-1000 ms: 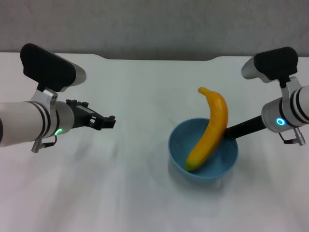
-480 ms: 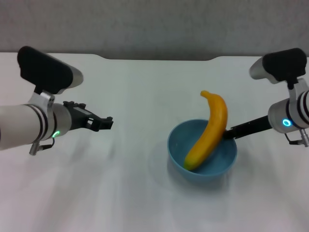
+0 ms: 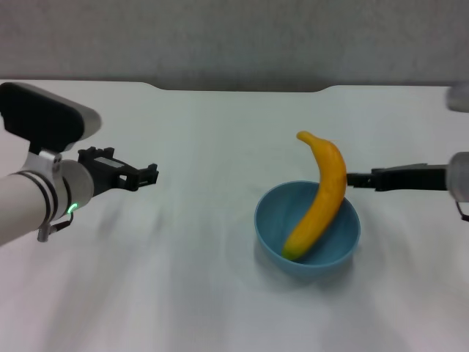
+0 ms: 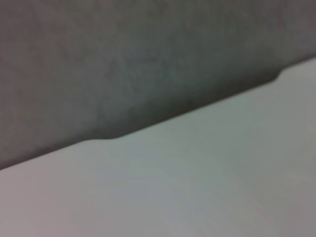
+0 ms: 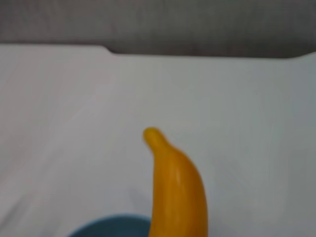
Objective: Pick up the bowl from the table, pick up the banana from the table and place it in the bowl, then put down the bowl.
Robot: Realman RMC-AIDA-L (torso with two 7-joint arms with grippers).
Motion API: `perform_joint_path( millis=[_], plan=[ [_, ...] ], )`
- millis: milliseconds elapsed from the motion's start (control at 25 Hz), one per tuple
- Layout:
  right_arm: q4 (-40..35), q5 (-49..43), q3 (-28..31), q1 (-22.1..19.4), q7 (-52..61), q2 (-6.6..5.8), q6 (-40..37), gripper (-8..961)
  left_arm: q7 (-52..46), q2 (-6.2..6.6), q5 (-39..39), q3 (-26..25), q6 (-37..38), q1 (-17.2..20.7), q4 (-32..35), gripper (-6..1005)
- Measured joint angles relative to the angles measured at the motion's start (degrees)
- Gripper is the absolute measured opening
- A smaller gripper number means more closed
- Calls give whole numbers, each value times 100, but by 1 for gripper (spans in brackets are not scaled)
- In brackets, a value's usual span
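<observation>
White table [image 3: 220, 132], banana [image 3: 320, 198] seemingly inside bowl [image 3: 333, 249]

Bowl [image 3: 308, 232] on table [image 3: 220, 293], right of centre. Banana [image 3: 319, 198] in bowl, lower end at bowl bottom, upper end leaning over far rim, projecting up and away. Right gripper [image 3: 353, 178] just right of banana, above bowl's right rim, apart from both. Left gripper [image 3: 150, 174] well left of bowl, above table. Notch in table's far edge, behind bowl.

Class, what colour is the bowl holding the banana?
Light blue bowl, clearest in the head view.
</observation>
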Motion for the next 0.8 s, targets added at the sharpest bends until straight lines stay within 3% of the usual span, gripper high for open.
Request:
perform_joint_path(
  millis=[160, 400, 600, 800],
  plan=[
    [-236, 1140, -2, -537, -884, -4, 67, 607, 33, 14, -385, 180, 815, 200, 189, 897],
    [-86, 2966, 2, -1187, -2676, 6, 331, 604, 66, 28, -583, 1004, 2436, 438, 672, 896],
    [887, 5097, 68, -1342, -4792, 10, 316, 599, -304, 6, -598, 1662, 3797, 550, 1144, 891],
    [2188, 7421, 65, -1352, -7203, 15, -521, 593, -1173, 16, -593, 1726, 3979, 430, 1641, 891]
  ],
)
